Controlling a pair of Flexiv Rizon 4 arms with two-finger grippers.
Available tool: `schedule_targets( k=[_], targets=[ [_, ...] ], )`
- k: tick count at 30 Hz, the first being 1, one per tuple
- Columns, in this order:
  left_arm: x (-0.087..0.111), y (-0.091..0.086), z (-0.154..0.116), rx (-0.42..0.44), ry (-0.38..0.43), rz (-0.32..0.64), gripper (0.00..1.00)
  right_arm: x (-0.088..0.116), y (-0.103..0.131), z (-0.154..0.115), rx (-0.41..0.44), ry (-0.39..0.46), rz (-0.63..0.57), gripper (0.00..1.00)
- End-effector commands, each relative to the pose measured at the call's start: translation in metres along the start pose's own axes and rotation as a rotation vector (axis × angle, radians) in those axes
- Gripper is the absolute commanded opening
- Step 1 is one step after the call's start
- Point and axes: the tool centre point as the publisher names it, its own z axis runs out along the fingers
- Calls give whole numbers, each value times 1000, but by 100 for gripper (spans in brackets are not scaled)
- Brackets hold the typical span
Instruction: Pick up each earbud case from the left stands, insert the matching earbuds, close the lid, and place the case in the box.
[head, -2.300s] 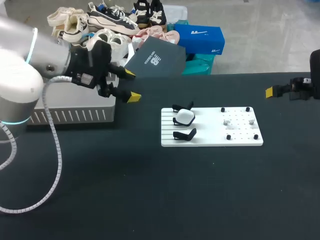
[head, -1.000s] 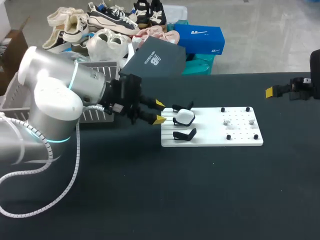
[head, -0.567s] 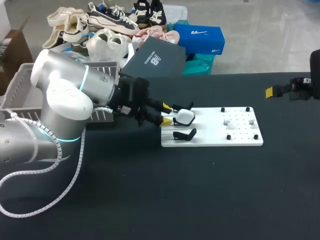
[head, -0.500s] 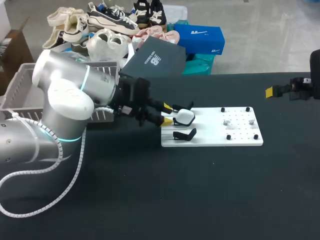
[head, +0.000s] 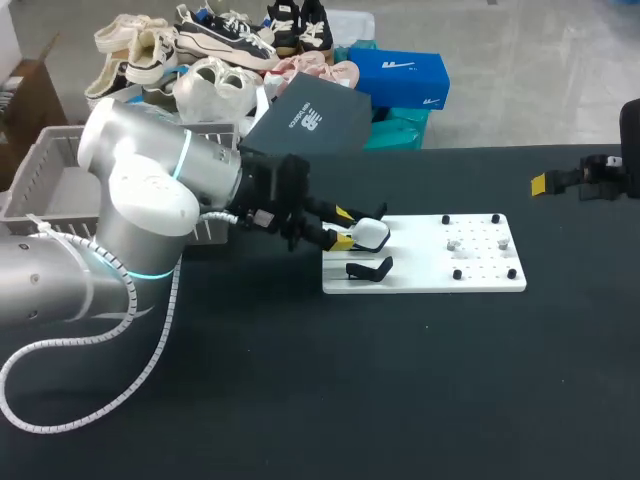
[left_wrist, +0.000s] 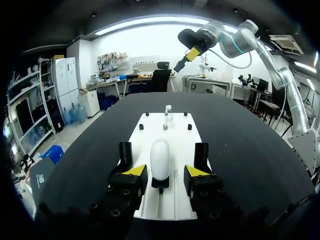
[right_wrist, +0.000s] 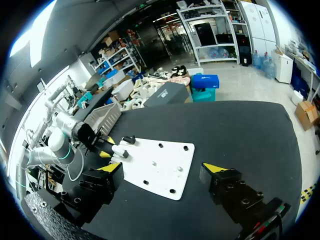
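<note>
A white earbud case (head: 372, 234) rests on the middle black stand at the left end of the white board (head: 480, 275). My left gripper (head: 344, 227) is open, one yellow tip on either side of the case's near end. In the left wrist view the case (left_wrist: 160, 157) stands between the fingers (left_wrist: 134, 171) with a gap on each side. An empty black stand (head: 371, 268) sits in front of it. Small white earbuds (head: 453, 244) lie among the pegs on the board's right half. My right gripper (right_wrist: 163, 167) is open wide and hangs at the far right (head: 560, 182), away from the board (right_wrist: 155, 167).
A grey slatted basket (head: 45, 170) stands at the table's left, behind my left arm. Black pegs (head: 446, 219) stick up around the board's right half. Bare black tabletop lies in front of the board and to its right.
My left arm has moved right from near the basket to the board, bringing its fingers around the case. The fingers have narrowed to about half open. The right arm has not moved.
</note>
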Motion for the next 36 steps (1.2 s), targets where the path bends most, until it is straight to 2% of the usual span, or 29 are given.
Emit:
schedule_targets(
  k=[1, 21, 36],
  targets=[
    [-1, 6, 7, 7, 3, -1, 49, 0, -1, 0, -5, 0, -1, 100],
    [-3, 10, 17, 25, 3, -9, 48, 0, -1, 0, -5, 0, -1, 100],
    [-2, 9, 24, 44, 9, -4, 41, 0, -1, 0, -5, 0, -1, 100]
  ],
)
